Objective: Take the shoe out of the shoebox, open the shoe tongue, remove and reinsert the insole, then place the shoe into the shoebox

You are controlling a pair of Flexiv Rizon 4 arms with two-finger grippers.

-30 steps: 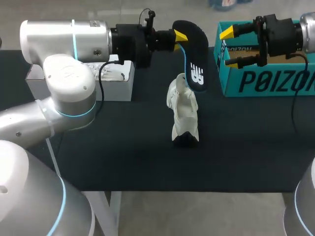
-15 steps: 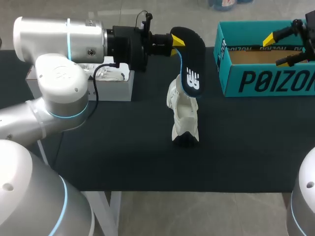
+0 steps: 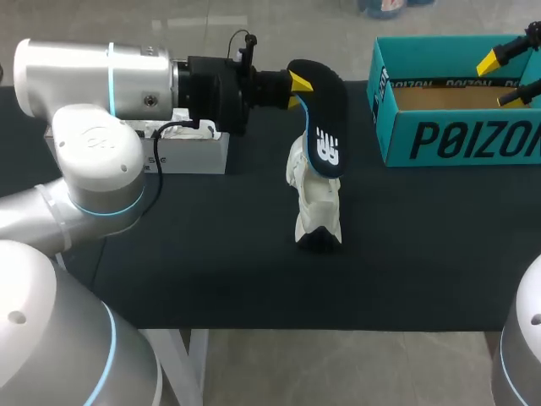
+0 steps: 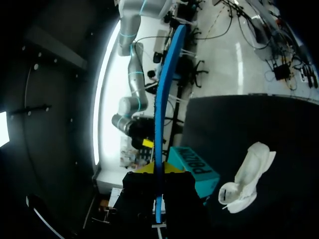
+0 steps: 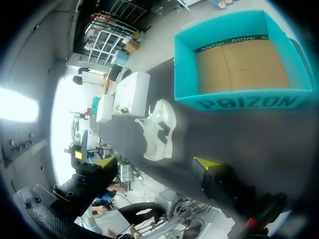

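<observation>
Insole (image 3: pixel 326 110) first: it is black with a blue edge and a white logo on the face turned to the head camera. It curves over at its upper end and hangs downward above the table (image 3: pixel 211 254). My left gripper (image 3: pixel 296 87) has it pinched at that upper end, the two yellow tips closed narrowly on either face of the thin foam. In the left wrist view the insole runs edge-on as a blue strip straight out ahead from between the fingers. The shoe (image 3: pixel 314 199) is white and sits near the middle of the dark table, its near end showing dark. From above, the insole's lower end overlaps the shoe's far end, and I cannot tell from there whether they touch. In the left wrist view the shoe lies off to one side of the insole, apart from it. The teal shoebox (image 3: pixel 456 135) stands open at the far right of the table, its brown cardboard floor showing. My right gripper (image 3: pixel 505 80) hangs over the box with its fingers spread wide, holding nothing. A white box (image 3: pixel 190 152) sits on the table behind my left arm.
</observation>
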